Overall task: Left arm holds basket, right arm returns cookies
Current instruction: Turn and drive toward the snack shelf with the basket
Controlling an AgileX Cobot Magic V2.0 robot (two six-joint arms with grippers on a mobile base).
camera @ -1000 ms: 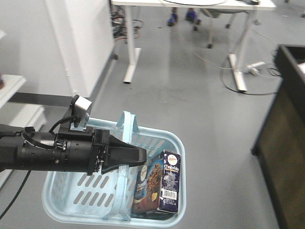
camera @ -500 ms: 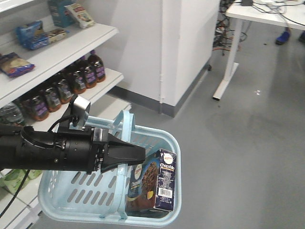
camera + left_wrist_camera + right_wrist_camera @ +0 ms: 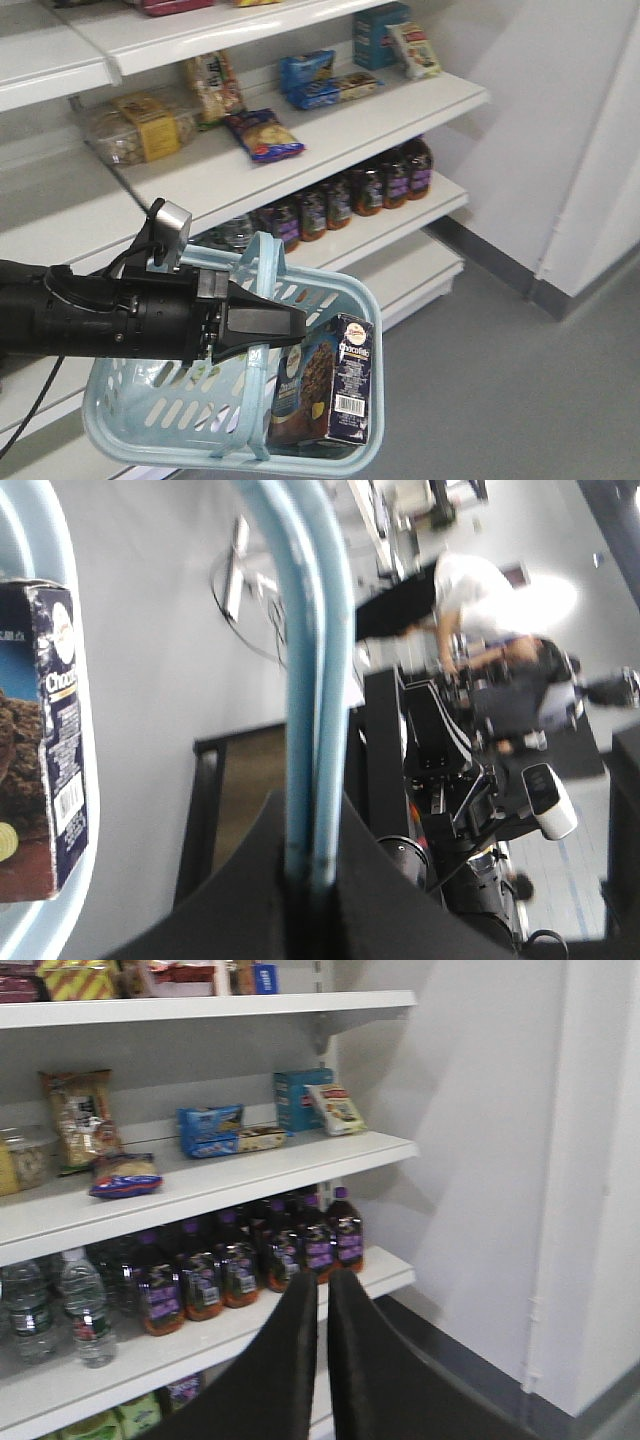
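Note:
My left arm (image 3: 110, 320) reaches in from the left, and its gripper (image 3: 296, 322) is shut on the two hoop handles (image 3: 262, 262) of the light blue basket (image 3: 130, 425), which hangs in the air. The cookies (image 3: 342, 385), a dark navy box, stand upright in the basket's right end. In the left wrist view the handles (image 3: 310, 670) run up out of the left gripper (image 3: 308, 815), with the cookies (image 3: 45, 730) at the left by the basket rim (image 3: 58, 540). The right gripper (image 3: 322, 1280) is shut on nothing, facing the shelves.
White shelves (image 3: 330, 120) fill the left and back, with snack packets (image 3: 262, 135) above and rows of dark bottles (image 3: 345, 200) below. A white wall (image 3: 590, 150) stands at the right over grey floor (image 3: 520, 400). A person in white (image 3: 480, 590) shows in the left wrist view.
The front view has swung left from the desks and open floor to the store shelves. The left gripper, basket and cookies keep the same places relative to each other.

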